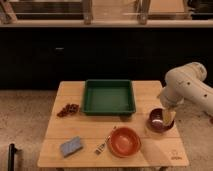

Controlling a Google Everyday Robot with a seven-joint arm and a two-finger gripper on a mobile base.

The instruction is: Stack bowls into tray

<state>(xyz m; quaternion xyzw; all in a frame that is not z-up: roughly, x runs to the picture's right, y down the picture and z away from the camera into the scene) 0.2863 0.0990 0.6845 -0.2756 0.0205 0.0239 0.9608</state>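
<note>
The dark green tray (108, 97) sits at the back middle of the wooden table. The wide orange-red bowl (124, 141) sits at the front, right of centre. The smaller dark maroon bowl (156, 121) stands at the right side of the table. My gripper (166, 118) hangs from the white arm coming in from the right and is well above the maroon bowl's right side. One yellowish finger shows against the bowl.
A blue-grey sponge (72, 146) lies at the front left. A fork (102, 143) lies just left of the orange-red bowl. A cluster of small dark red pieces (67, 110) lies left of the tray. Dark cabinets stand behind the table.
</note>
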